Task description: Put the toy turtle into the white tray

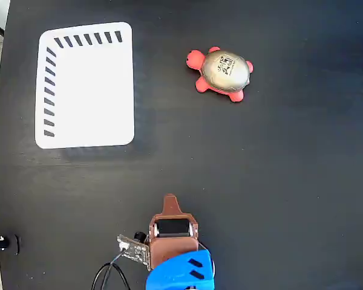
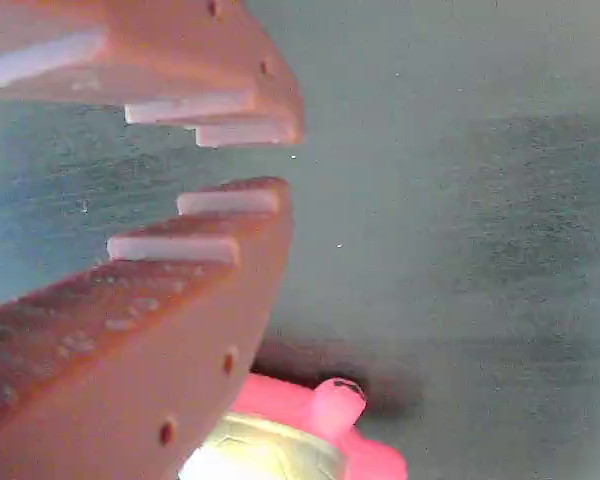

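Seen from above, on a black matte table (image 1: pixel 278 181). Brown two-finger gripper (image 1: pixel 170 197) low in the frame, tip pointing up the picture, jaw open, nothing held. Blue arm housing (image 1: pixel 181 270) just behind it, small circuit board (image 1: pixel 133 249) with black cables at its left. Small toy turtle with red-orange head and legs and shiny gold-beige domed shell (image 1: pixel 221 74) well ahead of the gripper, slightly right. Flat white rectangular tray with rounded corners and dark slanted slots along its top and left edges (image 1: pixel 88 87) ahead and left, well apart from the turtle.

toy turtle (image 1: pixel 222 73): 1 | white tray (image 1: pixel 85 86): 1 | hand (image 2: pixel 280 160): 1 | table (image 1: pixel 290 181): 1
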Robot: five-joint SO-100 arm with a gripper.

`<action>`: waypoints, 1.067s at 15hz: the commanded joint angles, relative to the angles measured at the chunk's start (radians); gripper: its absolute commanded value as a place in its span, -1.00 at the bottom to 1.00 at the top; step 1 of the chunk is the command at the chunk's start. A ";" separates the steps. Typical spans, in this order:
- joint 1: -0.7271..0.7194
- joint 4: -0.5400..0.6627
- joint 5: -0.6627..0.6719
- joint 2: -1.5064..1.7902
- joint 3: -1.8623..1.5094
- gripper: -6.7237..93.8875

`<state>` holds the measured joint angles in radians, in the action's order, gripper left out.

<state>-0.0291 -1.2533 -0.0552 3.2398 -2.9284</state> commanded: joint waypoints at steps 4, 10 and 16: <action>-0.006 -0.015 -0.009 0.011 0.009 -0.87; -0.006 -0.015 -0.009 0.011 0.009 -0.87; -0.038 -0.017 0.017 0.008 0.009 -0.87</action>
<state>-0.0445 -1.2533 -0.0368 3.2398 -2.9284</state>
